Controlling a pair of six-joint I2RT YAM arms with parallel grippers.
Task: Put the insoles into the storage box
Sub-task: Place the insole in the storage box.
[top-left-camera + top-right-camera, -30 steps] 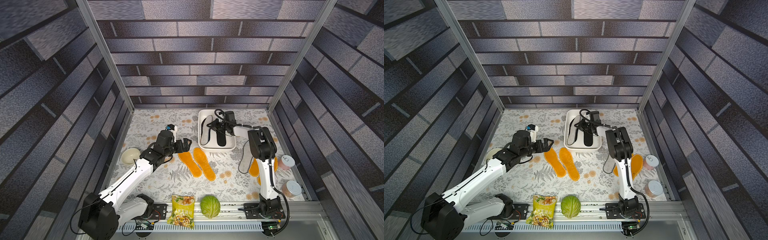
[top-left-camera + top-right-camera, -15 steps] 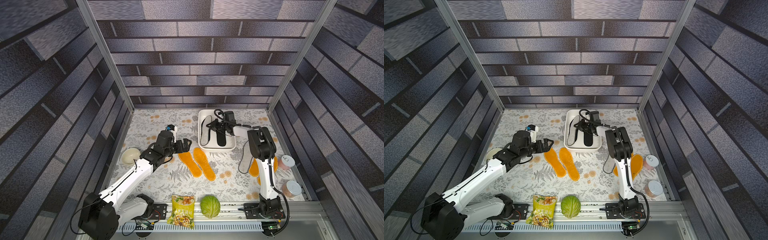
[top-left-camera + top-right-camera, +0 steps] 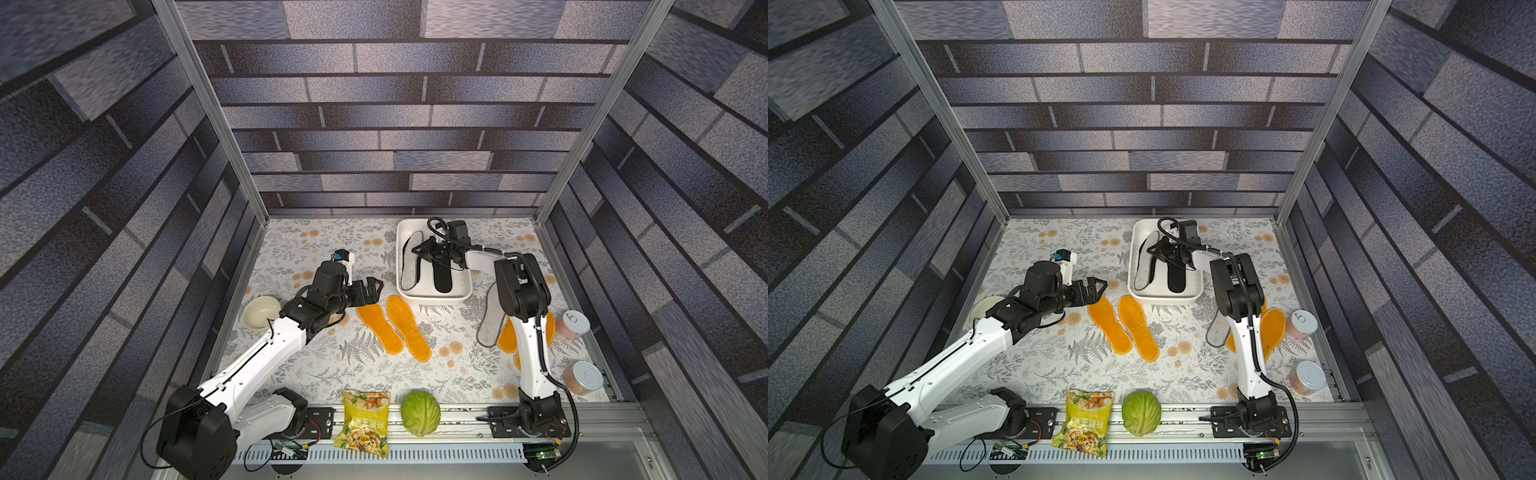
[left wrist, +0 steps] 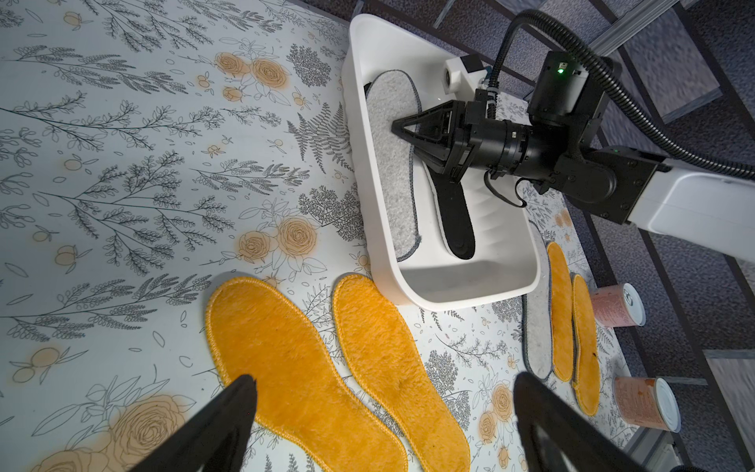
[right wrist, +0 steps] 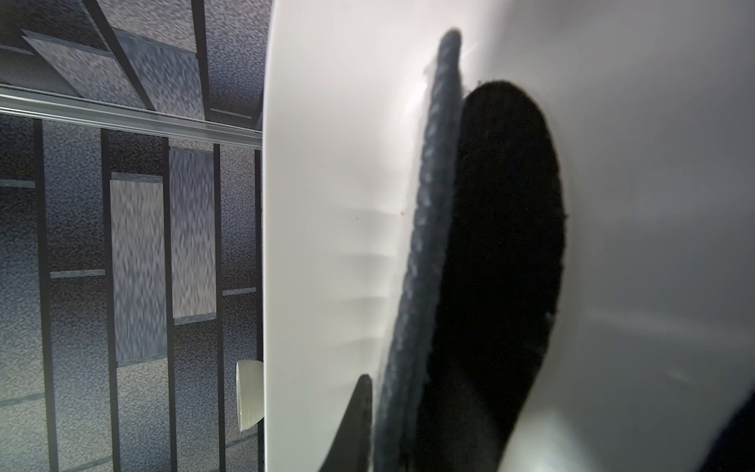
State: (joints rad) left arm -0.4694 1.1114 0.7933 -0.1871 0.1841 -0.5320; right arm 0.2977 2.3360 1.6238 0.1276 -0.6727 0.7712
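Observation:
The white storage box (image 3: 432, 297) (image 4: 470, 300) stands at the back of the table. A light grey insole (image 3: 409, 266) (image 4: 392, 163) leans along its wall beside a black insole (image 3: 442, 278) (image 4: 459, 220) (image 5: 506, 204). My right gripper (image 3: 417, 251) (image 4: 398, 128) reaches into the box, shut on the light grey insole. One fingertip (image 5: 361, 400) shows against the grey edging. Two orange insoles (image 3: 378, 328) (image 3: 409, 328) lie in front of the box. My left gripper (image 3: 374, 286) (image 4: 384, 380) hovers open by their far ends, holding nothing.
Behind the right arm lie a grey insole (image 4: 535, 327) and two orange ones (image 4: 559, 310) (image 4: 584, 347). Two cans (image 3: 575, 326) (image 3: 584, 376) stand by the right edge. A cream bowl (image 3: 262, 311) sits far left. A snack bag (image 3: 365, 422) and cabbage (image 3: 419, 411) lie in front.

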